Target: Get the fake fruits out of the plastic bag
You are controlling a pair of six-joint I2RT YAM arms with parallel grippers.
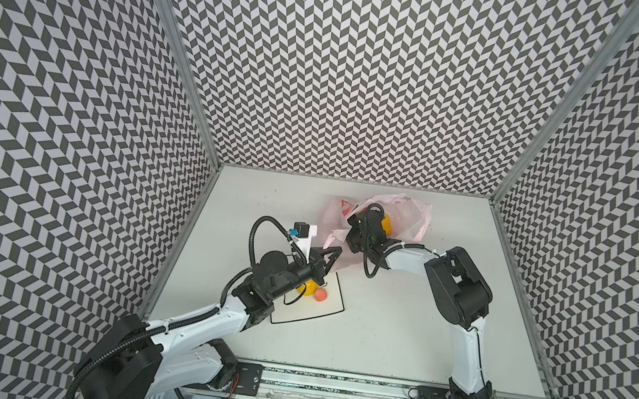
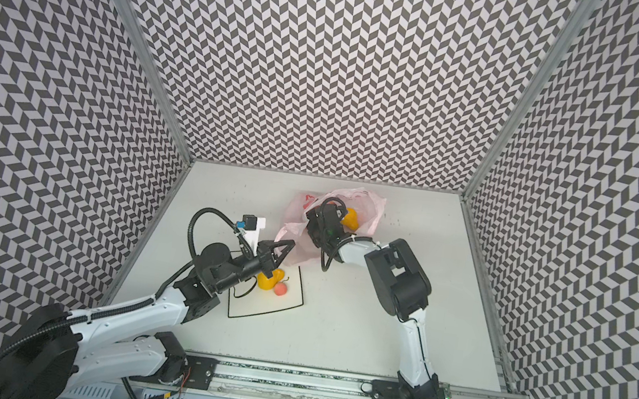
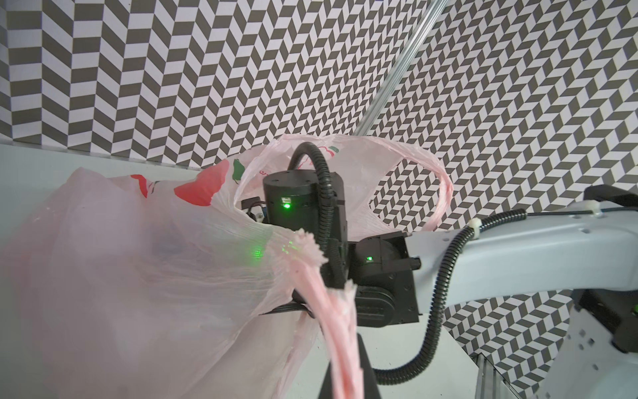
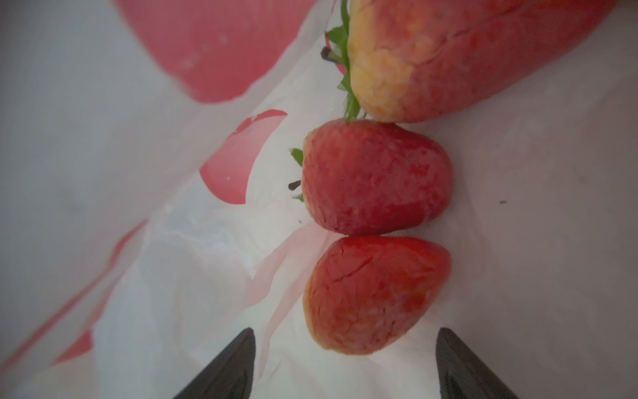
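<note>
White table [image 1: 375, 333], three strawberries [image 4: 376, 179]

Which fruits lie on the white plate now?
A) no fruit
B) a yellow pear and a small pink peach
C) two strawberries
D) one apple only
B: both top views show a yellow pear and a pink peach resting side by side on the plate.
</note>
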